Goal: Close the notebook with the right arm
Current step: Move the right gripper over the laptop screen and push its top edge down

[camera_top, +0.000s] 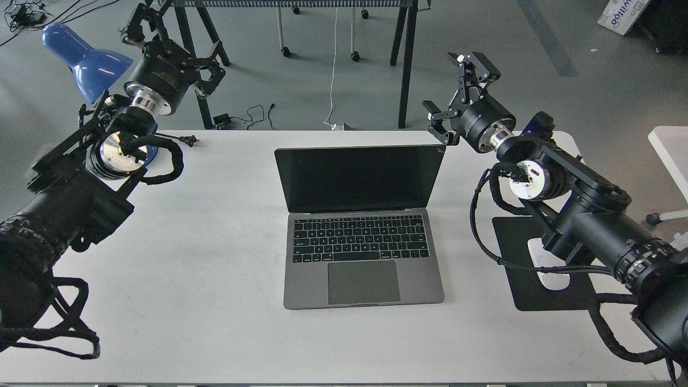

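The notebook is a grey laptop (361,239) standing open in the middle of the white table (215,301), with its dark screen (359,177) upright and facing me. My right gripper (456,92) is open and empty. It hovers just above and to the right of the screen's top right corner, with its lower finger close to that corner. I cannot tell whether it touches the lid. My left gripper (174,42) is open and empty, high at the far left and well away from the laptop.
A black mouse pad (537,295) with a white mouse (548,279) lies right of the laptop, partly hidden under my right arm. A blue lamp (80,54) stands at the far left behind my left arm. Trestle legs and cables are beyond the table's far edge.
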